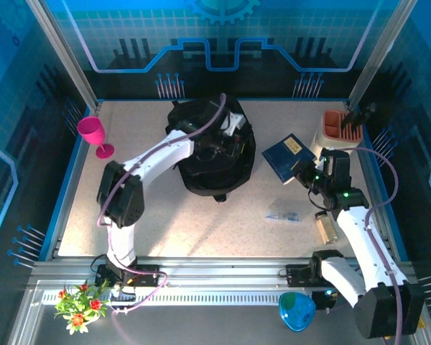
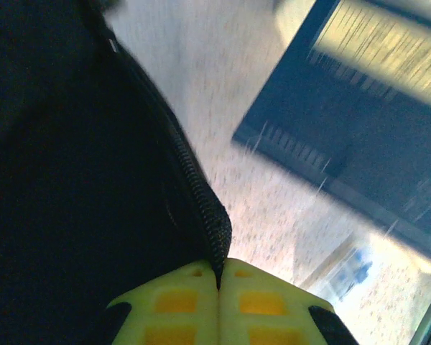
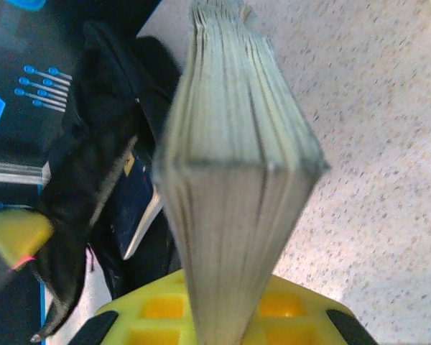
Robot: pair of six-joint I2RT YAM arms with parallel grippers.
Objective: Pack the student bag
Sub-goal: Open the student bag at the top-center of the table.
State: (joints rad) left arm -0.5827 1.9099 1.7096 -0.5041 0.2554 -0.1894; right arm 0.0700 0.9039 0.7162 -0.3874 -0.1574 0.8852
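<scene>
The soft black fabric student bag (image 1: pixel 201 171) lies rumpled and rounded at the back middle of the speckled beige surface (image 1: pixel 201 223). The left pincer (image 2: pixel 219 280) is clenched on the bag's ribbed zipper edge (image 2: pixel 201 194). To the bag's right, the right pincer (image 3: pixel 215 316) clamps a thick, blue-covered book (image 1: pixel 287 157), its pale pages fanned.

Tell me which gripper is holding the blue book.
The right gripper: it is clamped on the blue book, lifted beside the student bag. The left gripper is instead shut on the bag's zipper edge.
</scene>
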